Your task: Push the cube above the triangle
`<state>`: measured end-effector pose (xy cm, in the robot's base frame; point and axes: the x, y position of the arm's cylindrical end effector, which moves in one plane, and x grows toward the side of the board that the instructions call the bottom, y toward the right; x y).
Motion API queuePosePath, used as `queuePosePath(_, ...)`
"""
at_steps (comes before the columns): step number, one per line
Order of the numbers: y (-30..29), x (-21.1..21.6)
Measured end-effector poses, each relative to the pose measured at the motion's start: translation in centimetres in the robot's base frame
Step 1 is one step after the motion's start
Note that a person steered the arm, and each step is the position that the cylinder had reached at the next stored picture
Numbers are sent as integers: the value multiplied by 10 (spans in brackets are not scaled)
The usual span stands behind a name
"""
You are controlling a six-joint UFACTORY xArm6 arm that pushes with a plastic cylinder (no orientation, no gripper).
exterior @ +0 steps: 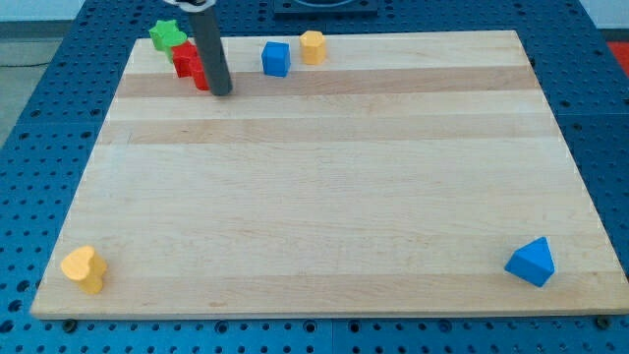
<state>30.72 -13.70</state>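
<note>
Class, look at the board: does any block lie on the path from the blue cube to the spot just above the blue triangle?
Nothing visible does. The blue cube sits near the view's top, the blue triangle at bottom right, bare wood between. My tip is left of the cube, beside the red block.

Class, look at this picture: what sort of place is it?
Probably a robotics lab bench: a wooden board on a blue perforated table, small coloured blocks like the blue cube, and a rod with my tip.

Wooden board (pixel 324 197) carries green star (pixel 167 35), red block (pixel 187 63), blue cube (pixel 276 59), blue triangle (pixel 532 262).

likely lab, blue perforated bench (pixel 39 118), wooden board (pixel 324 197)
</note>
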Motion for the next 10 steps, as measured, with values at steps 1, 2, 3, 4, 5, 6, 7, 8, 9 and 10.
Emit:
queuePosePath(1, 33, -4)
queuePosePath(2, 34, -26)
queuePosePath(3, 27, -43)
queuePosePath(4, 26, -62)
queuePosePath(5, 2, -68)
queuePosePath(6, -10, -71)
queuePosePath(7, 36, -71)
queuePosePath(8, 87, -63)
queuePosePath(9, 137, -55)
queuePosePath(10, 188, -54)
